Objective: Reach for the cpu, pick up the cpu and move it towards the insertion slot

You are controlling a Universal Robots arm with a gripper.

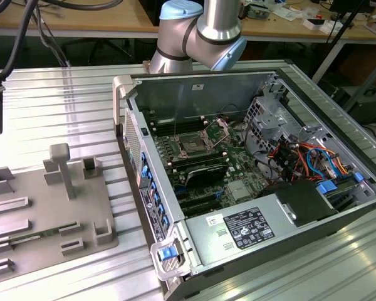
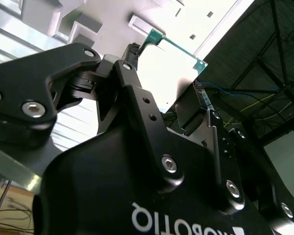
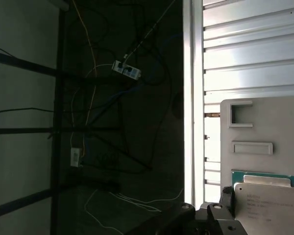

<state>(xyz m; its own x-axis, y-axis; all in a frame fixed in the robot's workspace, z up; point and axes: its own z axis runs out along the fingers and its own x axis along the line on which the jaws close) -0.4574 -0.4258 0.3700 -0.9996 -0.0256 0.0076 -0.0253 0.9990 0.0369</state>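
The hand (image 2: 165, 69) appears to hold the cpu (image 2: 172, 58) by opposite edges, fingers narrow, above the grey tray (image 1: 44, 218) at the exterior view's left. The insertion slot (image 1: 193, 145) lies well apart toward the exterior view's right, inside the open computer case (image 1: 194, 94).

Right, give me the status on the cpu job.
Done: the reach; the gripper is at the cpu, over the grey tray. In hand: the pick-up; a firm grip cannot be told. Left: the move; the insertion slot in the exterior view lies bare.
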